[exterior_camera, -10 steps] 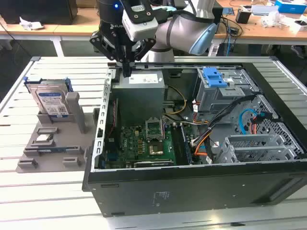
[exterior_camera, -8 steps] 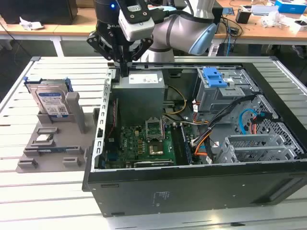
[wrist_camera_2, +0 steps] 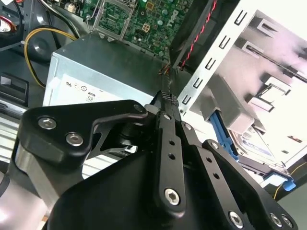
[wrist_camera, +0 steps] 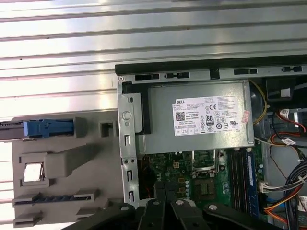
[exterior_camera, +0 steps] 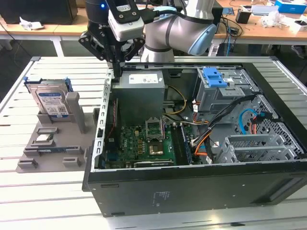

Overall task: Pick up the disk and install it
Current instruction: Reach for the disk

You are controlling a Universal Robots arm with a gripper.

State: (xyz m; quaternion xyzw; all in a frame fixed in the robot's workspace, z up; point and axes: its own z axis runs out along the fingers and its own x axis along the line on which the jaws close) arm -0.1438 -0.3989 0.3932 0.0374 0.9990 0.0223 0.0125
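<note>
The disk (exterior_camera: 51, 102) stands on edge in a grey holder (exterior_camera: 72, 143) at the exterior view's left, outside the computer case; it is silver with a white-and-blue label and a blue caddy around it. In the second wrist view the disk (wrist_camera_2: 253, 143) shows beyond the case wall, and in the first wrist view the disk (wrist_camera: 45, 128) is seen edge-on as a blue strip. My gripper (exterior_camera: 116, 72) hangs over the case's left wall beside the power supply, to the right of the disk and apart from it. The gripper (wrist_camera_2: 168, 98) is shut with nothing between its fingers.
The open computer case (exterior_camera: 192, 187) lies on a slatted metal table (exterior_camera: 48, 191). Inside are a grey power-supply box (exterior_camera: 141, 88), the motherboard (exterior_camera: 144, 143), cables and a drive bay holding a lone blue bracket (exterior_camera: 214, 76). The holder also carries small parts (exterior_camera: 44, 139).
</note>
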